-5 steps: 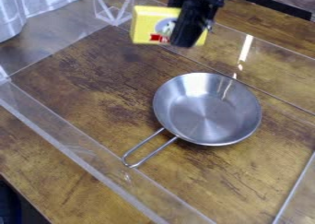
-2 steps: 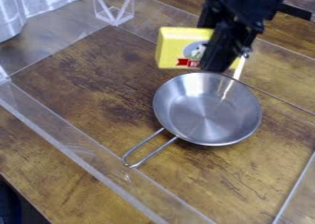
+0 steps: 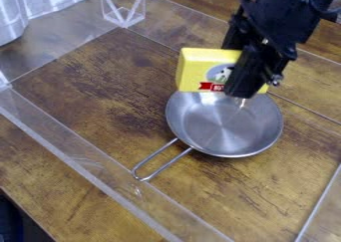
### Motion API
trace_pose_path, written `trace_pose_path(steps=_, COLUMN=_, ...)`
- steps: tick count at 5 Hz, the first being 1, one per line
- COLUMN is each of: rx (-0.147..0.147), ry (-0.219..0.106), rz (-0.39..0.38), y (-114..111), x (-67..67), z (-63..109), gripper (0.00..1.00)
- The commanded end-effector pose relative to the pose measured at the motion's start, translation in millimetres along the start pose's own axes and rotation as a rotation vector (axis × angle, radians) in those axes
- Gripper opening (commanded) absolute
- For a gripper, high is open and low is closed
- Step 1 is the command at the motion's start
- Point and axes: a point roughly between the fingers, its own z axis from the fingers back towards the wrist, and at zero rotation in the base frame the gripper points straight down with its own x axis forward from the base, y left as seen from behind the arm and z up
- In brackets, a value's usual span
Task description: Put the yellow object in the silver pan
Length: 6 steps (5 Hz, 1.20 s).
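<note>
The yellow object (image 3: pixel 204 69), a flat block with a red label mark, hangs in the air above the far left rim of the silver pan (image 3: pixel 220 126). My black gripper (image 3: pixel 241 77) comes down from the upper right and is shut on the block's right edge. The round shiny pan rests on the wooden table, its thin wire-loop handle (image 3: pixel 163 161) pointing toward the near left. The block's right side is hidden behind my fingers.
A clear plastic wall (image 3: pixel 67 136) runs along the table's left and near sides, with another clear panel (image 3: pixel 300 47) at the right. A clear triangular stand (image 3: pixel 124 7) sits at the back left. The wooden tabletop (image 3: pixel 94 82) surrounds the pan.
My gripper has carried the yellow block right and downward in the view, from the back of the table to just over the pan's far rim. The pan has stayed put.
</note>
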Motion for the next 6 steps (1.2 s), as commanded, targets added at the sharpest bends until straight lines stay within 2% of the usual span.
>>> trace_pose_path(steps=1, rx=0.036, ry=-0.094, rz=-0.008, y=-10.9, x=-5.2, z=25.5, gripper=0.00)
trace_pose_path(steps=2, rx=0.026, ry=-0.099, rz=-0.016, y=-13.7, x=0.3, z=17.4, gripper=0.00)
trace_pose_path(steps=6, rx=-0.011, ry=-0.118, rz=-0.015, y=1.3, x=18.2, z=-18.8, gripper=0.00)
